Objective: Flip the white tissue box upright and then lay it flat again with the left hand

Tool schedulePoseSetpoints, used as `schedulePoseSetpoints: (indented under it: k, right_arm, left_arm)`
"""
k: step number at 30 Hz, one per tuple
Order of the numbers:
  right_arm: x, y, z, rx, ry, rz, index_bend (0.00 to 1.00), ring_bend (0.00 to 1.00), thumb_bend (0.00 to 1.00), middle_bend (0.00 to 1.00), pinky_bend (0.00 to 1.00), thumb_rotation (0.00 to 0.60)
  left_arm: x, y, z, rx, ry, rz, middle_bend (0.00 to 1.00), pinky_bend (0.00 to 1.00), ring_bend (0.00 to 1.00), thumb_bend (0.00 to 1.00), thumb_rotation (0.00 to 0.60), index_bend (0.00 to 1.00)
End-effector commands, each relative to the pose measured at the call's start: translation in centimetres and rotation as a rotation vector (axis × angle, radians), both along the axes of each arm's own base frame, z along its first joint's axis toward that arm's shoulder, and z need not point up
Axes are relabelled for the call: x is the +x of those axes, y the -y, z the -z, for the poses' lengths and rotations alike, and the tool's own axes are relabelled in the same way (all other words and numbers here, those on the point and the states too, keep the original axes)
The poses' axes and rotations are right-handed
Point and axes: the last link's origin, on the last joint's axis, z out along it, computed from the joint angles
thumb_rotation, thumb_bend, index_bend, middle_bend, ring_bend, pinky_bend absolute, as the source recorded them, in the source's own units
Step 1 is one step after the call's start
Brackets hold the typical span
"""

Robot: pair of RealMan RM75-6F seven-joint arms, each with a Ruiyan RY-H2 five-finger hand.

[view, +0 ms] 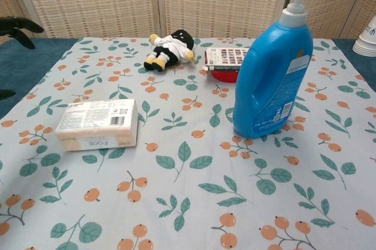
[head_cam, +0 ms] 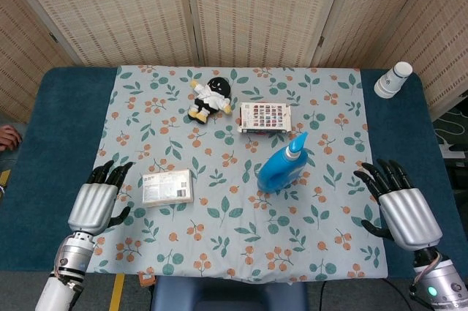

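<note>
a blue table (head_cam: 58,128) carries a floral cloth (head_cam: 234,245) bearing tissue box (head_cam: 167,186), bottle (head_cam: 281,168), plush doll (head_cam: 210,98).

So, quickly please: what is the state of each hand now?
Left hand: open, holding nothing, beside the white tissue box without touching it.
Right hand: open, holding nothing, over the table's right side.

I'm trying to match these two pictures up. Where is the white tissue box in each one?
Head view: the tissue box lies flat, left of centre on the flowered cloth, just right of the left hand.
Chest view: the tissue box lies flat at the left, in the middle of the picture's height.
Shared landmark: the blue bottle stands to its right in both views.
</note>
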Motion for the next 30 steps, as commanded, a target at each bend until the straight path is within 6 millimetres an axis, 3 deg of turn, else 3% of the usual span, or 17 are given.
schedulePoseSetpoints:
  k: [1,8,14,25,30]
  right_arm:
    - [0.1,-0.1,0.0,0.001,0.000,0.002,0.17,0.00,0.11,0.11,0.06,0.600]
    - [0.4,-0.2,-0.4,-0.005,0.012,-0.008,0.17,0.00,0.11,0.11,0.06,0.600]
    - [0.3,-0.3,-0.8,-0.017,0.022,-0.004,0.17,0.00,0.11,0.11,0.06,0.600]
    - [0.4,-0.3,-1.2,-0.021,0.036,-0.008,0.17,0.00,0.11,0.11,0.06,0.600]
    - [0.4,-0.2,-1.4,-0.023,0.042,-0.008,0.17,0.00,0.11,0.11,0.06,0.600]
  left_arm:
    - [3.7,-0.8,1.7,-0.009,0.002,0.011,0.13,0.10,0.00,0.28,0.600,0.04]
    - [7.1,-2.6,5.9,-0.014,-0.064,-0.001,0.14,0.10,0.00,0.28,0.600,0.05]
    - [7.6,-4.0,9.0,-0.022,-0.129,-0.033,0.14,0.10,0.00,0.28,0.600,0.04]
    - [7.9,-5.2,11.2,-0.024,-0.218,-0.120,0.14,0.10,0.00,0.27,0.600,0.05]
    - [7.4,-5.0,11.9,-0.060,-0.235,-0.143,0.14,0.09,0.00,0.22,0.600,0.03]
